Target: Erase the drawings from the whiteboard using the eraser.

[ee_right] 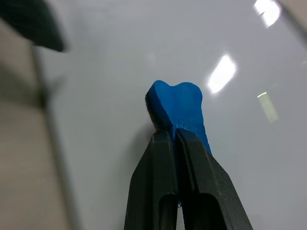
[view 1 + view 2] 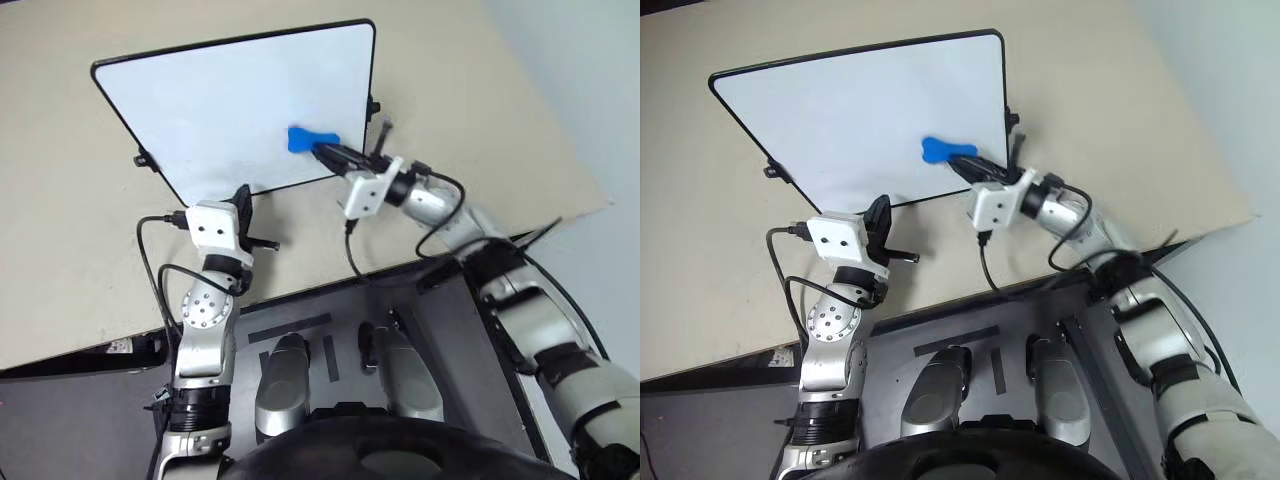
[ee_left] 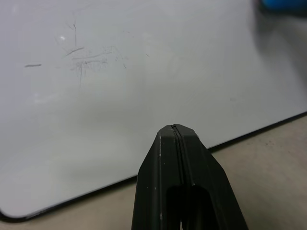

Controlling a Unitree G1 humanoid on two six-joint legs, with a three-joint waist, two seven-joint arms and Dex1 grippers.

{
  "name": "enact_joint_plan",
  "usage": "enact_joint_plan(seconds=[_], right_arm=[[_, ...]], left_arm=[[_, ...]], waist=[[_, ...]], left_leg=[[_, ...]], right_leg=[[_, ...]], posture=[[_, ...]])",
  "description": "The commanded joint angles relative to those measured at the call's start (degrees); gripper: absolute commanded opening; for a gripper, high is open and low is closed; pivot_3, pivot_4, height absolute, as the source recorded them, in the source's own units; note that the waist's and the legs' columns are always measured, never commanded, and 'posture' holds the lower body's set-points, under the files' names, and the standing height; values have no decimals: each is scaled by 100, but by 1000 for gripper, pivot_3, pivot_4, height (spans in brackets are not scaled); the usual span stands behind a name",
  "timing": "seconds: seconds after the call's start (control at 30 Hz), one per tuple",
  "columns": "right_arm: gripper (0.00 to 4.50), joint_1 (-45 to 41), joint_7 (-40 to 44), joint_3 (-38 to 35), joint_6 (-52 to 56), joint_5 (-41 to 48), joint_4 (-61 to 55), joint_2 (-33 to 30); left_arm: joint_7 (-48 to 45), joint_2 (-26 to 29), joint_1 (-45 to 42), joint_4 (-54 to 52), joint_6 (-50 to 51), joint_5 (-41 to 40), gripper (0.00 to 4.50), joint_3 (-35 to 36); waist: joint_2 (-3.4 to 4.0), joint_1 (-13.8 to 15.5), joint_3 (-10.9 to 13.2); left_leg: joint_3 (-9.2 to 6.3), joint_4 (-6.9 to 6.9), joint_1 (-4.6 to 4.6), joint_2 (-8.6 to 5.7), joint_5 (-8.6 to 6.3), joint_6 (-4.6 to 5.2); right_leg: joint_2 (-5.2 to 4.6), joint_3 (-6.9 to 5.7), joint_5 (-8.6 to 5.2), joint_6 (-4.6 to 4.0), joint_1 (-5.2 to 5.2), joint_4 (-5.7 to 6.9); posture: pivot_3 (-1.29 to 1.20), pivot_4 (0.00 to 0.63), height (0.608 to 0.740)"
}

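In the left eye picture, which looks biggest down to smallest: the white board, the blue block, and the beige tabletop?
1. The beige tabletop, largest; it runs beyond the board on all sides.
2. The whiteboard.
3. The blue eraser, by far the smallest, gripped by the right gripper.

One whiteboard [image 2: 220,100] lies on one table [image 2: 60,250]. One blue eraser [image 2: 310,139]. Two grippers: left [image 2: 241,196], right [image 2: 330,152]. A few faint grey marks [image 3: 81,60] on the board.
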Motion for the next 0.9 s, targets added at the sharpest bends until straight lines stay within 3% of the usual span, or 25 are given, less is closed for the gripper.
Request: enact_joint_plan(seconds=[0.03, 0.2, 0.3, 0.63, 0.9], right_arm=[[14, 590, 1218, -179, 829, 1051, -1255, -413], [14, 1327, 2279, -302, 1916, 1805, -2187, -972], [789, 1461, 2551, -349, 2240, 1945, -2332, -1051], [4340, 1437, 2280, -849, 2375, 1909, -2681, -783], [4460, 2023, 2250, -1309, 3197, 2475, -3523, -681]], left_arm=[[-84, 76, -45, -211, 5, -78, 0, 24], [-174, 155, -89, -185, 51, -112, 0, 55], [-200, 202, -145, -149, 69, -134, 0, 70], [-321, 327, -251, -174, 146, -150, 0, 62], [-502, 464, -301, -224, 293, -241, 0, 88]], waist=[[-3, 3, -2], [-9, 17, -6], [-9, 10, -6], [-8, -1, -5], [-9, 24, -5]], left_leg=[[2, 1, -6, -3, -7, -1], [10, 11, -10, -13, -45, 6], [11, 11, -5, -16, -47, 6], [8, 18, 41, -20, -30, 29], [6, 16, 47, -28, -36, 24]], right_leg=[[-2, 1, -10, 7, -1, -4], [-5, 5, -35, 19, -1, -7], [-5, 9, -36, 20, -1, -4], [-2, 14, -26, 12, 36, 7], [-5, 15, -37, 28, 46, 2]], posture=[[0, 150, 740], [0, 150, 740], [0, 150, 740], [0, 150, 740], [0, 150, 740]])
